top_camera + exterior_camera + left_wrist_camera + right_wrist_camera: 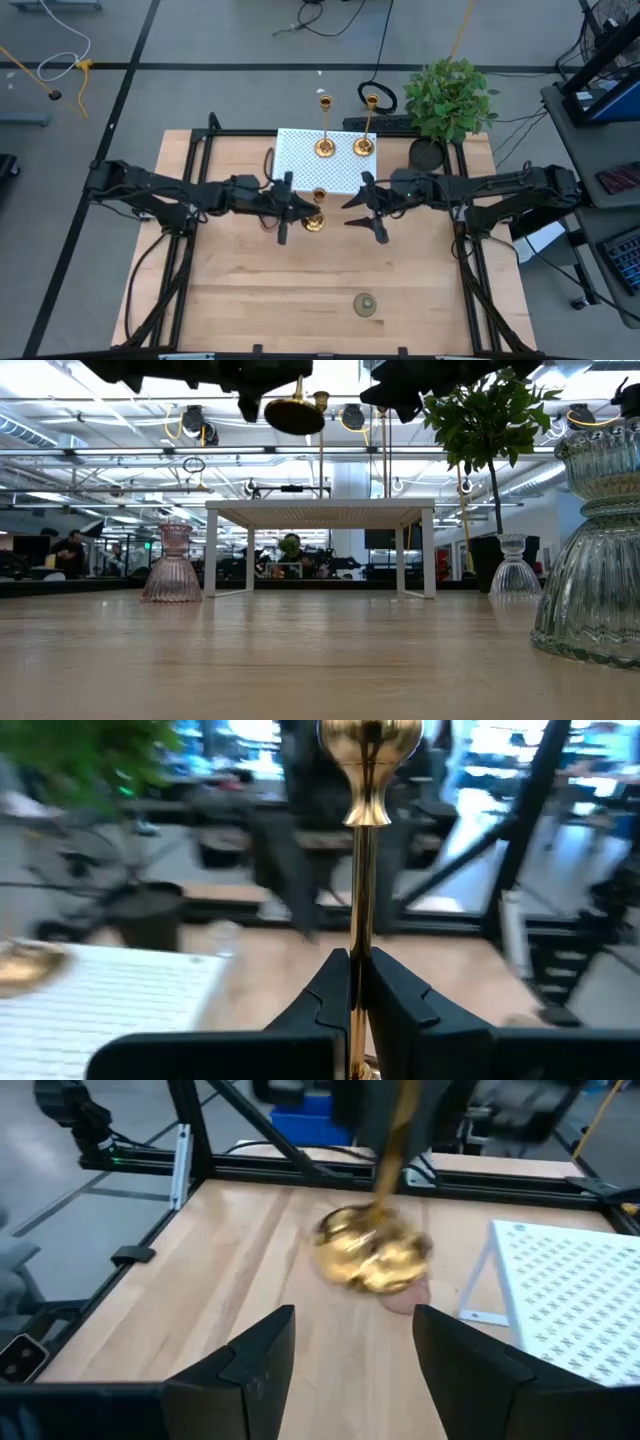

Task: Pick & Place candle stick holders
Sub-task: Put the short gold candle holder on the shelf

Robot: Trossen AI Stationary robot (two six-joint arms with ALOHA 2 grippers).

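Observation:
Two gold candle stick holders stand by their round bases on a white perforated stand at the table's far middle. My left gripper is shut on the third gold holder, just in front of the stand and high above the table; its base shows in the low view. My right gripper is open and empty, level with it on its right, and it faces the held holder's base. My left gripper pinches the holder's thin stem between its two fingers, below the cup top and above the base. The fingers come level from the table's left and lie across the stem. The holder is lifted clear of table and stand, its cup up.
A plant in a dark round pot stands at the far right. A small glass holder sits near the front edge. The low view also shows a pink glass holder and clear ones.

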